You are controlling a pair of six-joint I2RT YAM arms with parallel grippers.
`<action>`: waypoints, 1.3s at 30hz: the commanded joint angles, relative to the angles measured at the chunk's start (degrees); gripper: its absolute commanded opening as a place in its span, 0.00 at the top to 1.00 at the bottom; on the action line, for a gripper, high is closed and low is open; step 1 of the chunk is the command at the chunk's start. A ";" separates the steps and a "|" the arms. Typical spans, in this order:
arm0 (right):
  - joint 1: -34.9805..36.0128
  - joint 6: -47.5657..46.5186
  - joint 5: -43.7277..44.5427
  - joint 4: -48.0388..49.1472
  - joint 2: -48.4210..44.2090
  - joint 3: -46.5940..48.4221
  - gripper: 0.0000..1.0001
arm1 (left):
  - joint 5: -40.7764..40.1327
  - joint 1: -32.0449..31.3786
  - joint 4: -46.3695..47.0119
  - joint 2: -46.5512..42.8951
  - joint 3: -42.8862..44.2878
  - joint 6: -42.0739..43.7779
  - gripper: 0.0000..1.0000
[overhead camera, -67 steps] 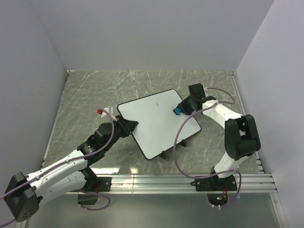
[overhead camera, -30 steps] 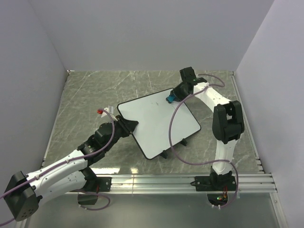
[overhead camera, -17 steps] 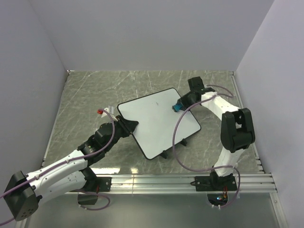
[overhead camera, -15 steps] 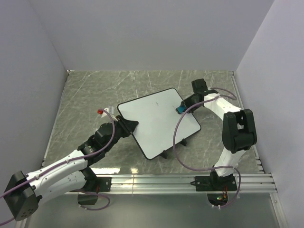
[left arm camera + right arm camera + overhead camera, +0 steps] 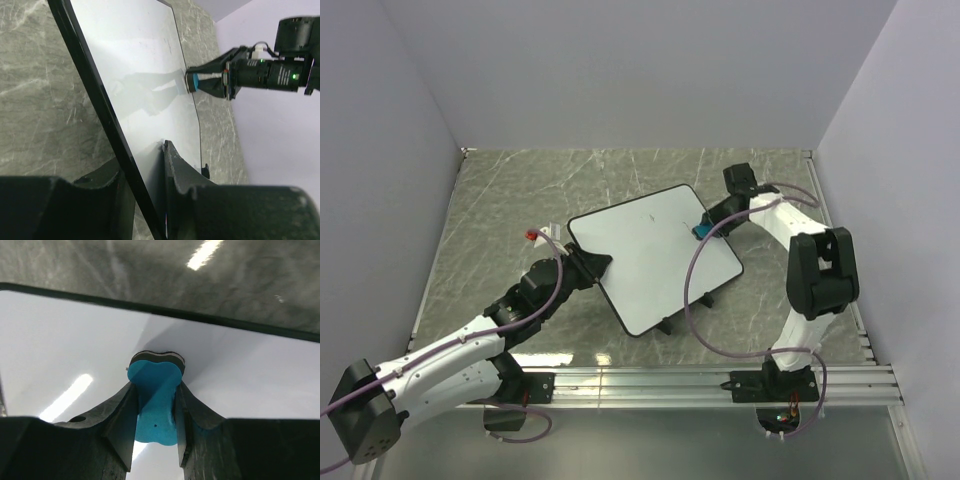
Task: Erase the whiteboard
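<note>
Swept rightward, right gripper (image 5: 155,386) pinches one eraser (image 5: 153,412); left gripper (image 5: 142,172) clamps one whiteboard (image 5: 140,60).

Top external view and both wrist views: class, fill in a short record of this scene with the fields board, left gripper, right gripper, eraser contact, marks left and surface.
board: whiteboard, black rim, lying skewed on the table
left gripper: left gripper shut on the whiteboard's left edge
right gripper: right gripper shut on the blue eraser
eraser contact: pressed on the board near its far right corner
marks left: one faint short stroke near the far edge; rest looks clean
surface: grey marbled table
</note>
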 commanded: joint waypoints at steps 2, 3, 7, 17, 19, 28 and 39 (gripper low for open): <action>3.50 2.15 -1.72 -3.62 4.69 9.19 1.00 | 0.32 -1.05 -14.75 3.69 -1.57 13.59 1.00; 3.85 2.51 -1.90 -3.72 5.92 10.33 1.00 | 0.40 -1.05 -14.75 3.78 -1.57 13.50 1.00; 5.52 4.26 -2.69 -4.16 8.74 15.95 1.00 | 0.14 -1.13 -14.75 3.52 -1.66 13.50 1.00; 6.05 3.74 -2.60 -5.22 9.63 18.26 1.00 | 0.14 -1.05 -14.84 3.43 -1.57 13.50 1.00; 6.66 3.91 -2.52 -5.12 8.49 17.38 1.00 | 0.23 -1.13 -14.75 3.69 -1.57 13.50 1.00; 4.04 3.30 -1.11 -4.51 4.26 9.56 1.00 | 0.23 -1.31 -14.93 3.78 -1.48 13.50 1.00; 1.74 1.81 1.17 -5.83 3.55 6.30 1.00 | 0.40 -1.31 -14.84 3.61 -1.57 13.50 1.00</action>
